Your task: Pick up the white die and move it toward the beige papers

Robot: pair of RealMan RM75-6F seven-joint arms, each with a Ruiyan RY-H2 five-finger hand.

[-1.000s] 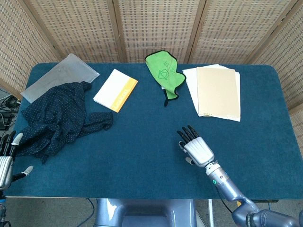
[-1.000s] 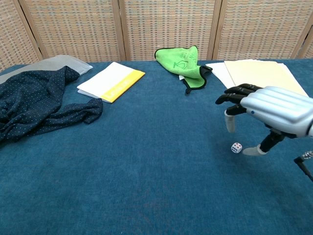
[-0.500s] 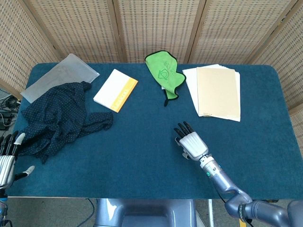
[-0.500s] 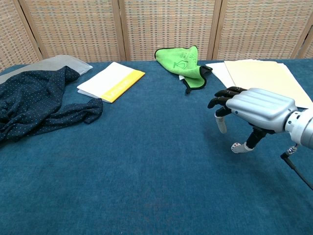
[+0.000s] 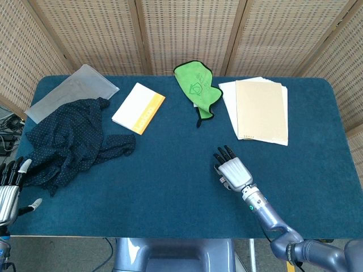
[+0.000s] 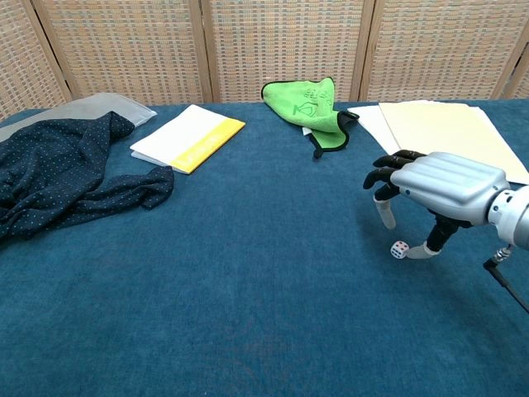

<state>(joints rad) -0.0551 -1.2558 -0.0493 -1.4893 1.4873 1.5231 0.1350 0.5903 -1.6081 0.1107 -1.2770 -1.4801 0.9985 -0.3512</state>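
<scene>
The white die (image 6: 399, 249) lies on the blue table (image 6: 207, 273), small and spotted, just left of my right thumb tip. My right hand (image 6: 438, 186) arches over it with the fingers (image 6: 383, 207) spread and curved down; the die sits on the cloth and is not pinched. Seen from the head view, the right hand (image 5: 231, 173) covers the die. The beige papers (image 5: 261, 110) lie flat at the back right, also in the chest view as the papers (image 6: 446, 128), well beyond the hand. My left hand (image 5: 8, 192) hangs off the table's left front corner, fingers apart and empty.
A green cloth (image 5: 196, 88) lies left of the papers. A white and yellow booklet (image 5: 138, 107), a dark dotted cloth (image 5: 71, 141) and a grey sheet (image 5: 71, 90) fill the left half. Wicker screens stand behind the table.
My right hand shifted left, hiding the die behind the thumb, then moved back right so the die shows again beside the thumb tip. The die has stayed put. The left hand barely moved.
</scene>
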